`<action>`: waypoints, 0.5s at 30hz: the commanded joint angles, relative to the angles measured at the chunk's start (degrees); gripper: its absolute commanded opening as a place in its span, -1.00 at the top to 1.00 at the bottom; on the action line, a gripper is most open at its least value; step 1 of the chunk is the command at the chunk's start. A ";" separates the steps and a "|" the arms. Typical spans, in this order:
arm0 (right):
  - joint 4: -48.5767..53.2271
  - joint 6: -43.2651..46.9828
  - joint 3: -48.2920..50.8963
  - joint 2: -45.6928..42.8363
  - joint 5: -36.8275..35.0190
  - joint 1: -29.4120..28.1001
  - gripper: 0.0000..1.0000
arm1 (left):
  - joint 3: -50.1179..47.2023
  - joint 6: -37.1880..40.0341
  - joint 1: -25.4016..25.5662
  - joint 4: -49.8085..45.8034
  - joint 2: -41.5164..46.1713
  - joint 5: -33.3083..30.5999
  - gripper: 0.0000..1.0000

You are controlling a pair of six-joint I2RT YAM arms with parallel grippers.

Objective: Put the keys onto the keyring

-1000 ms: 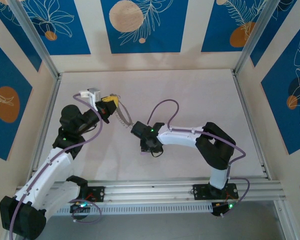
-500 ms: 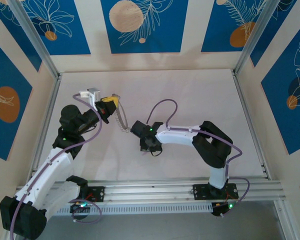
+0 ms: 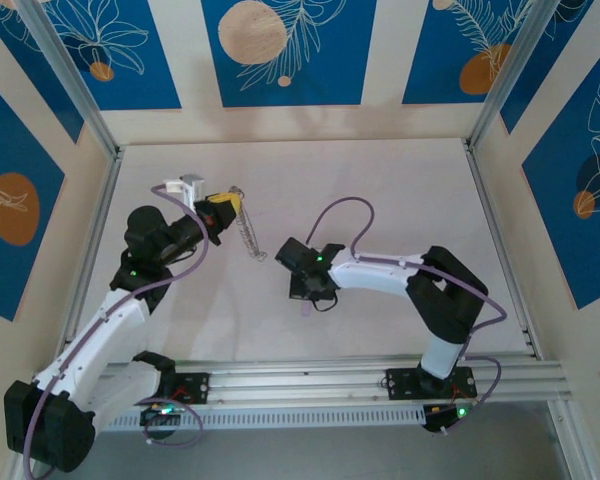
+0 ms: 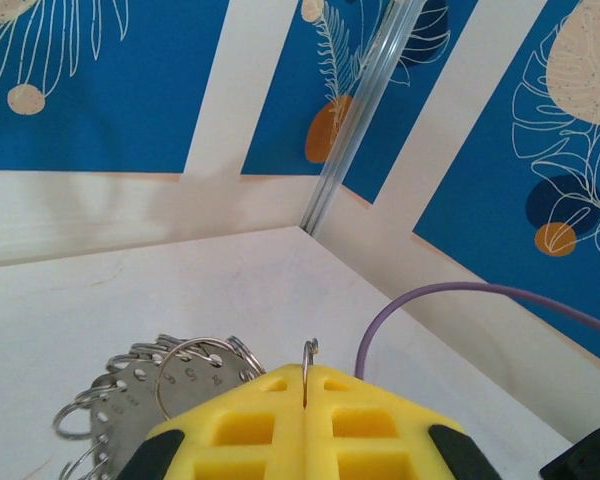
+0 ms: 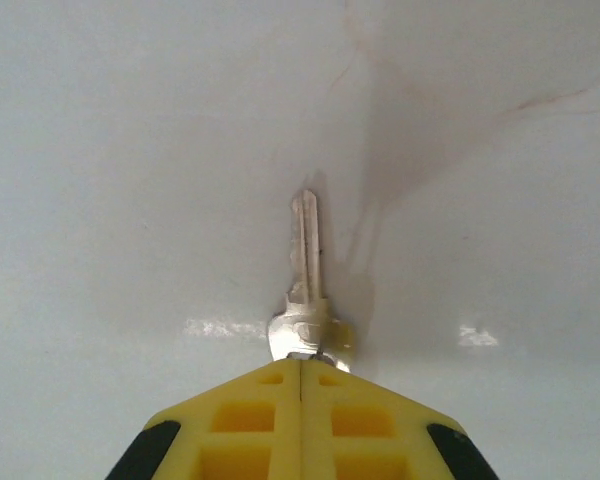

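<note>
since the right claw (image 5: 300, 365) is closed flat on the head of the key (image 5: 305, 265), the short blade sticks straight out past its fingertips, over the table (image 5: 130, 150). the key looks light, stiff and slick, so the head seems the right place to hold, though a pinch near its edge could let it swivel. the left claw (image 4: 305, 372) is closed on 1 thin wire of the keyring (image 4: 130, 395), whose loops look loose and likely to swing. the key is well apart from the keyring, on the right arm's side.
</note>
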State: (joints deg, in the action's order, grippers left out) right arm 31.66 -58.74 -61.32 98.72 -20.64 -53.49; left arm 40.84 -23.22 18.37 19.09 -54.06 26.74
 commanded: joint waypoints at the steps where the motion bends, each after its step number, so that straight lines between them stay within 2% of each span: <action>1: -3.51 0.37 2.85 -4.73 1.08 1.63 1.00 | 1.08 -1.07 -0.72 4.15 -0.02 1.94 1.00; 6: -7.43 0.72 6.47 -8.16 3.57 4.66 1.00 | 1.26 -1.38 -0.71 4.54 -0.67 2.34 1.00; 15: -15.83 0.09 12.28 -7.66 8.06 8.54 1.00 | 1.35 -2.08 -0.67 5.25 -1.43 3.07 1.00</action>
State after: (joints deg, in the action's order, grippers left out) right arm 20.01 -58.50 -50.94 91.20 -15.46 -45.69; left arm 40.84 -24.16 18.37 20.67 -55.42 28.10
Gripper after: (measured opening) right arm 0.057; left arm 0.047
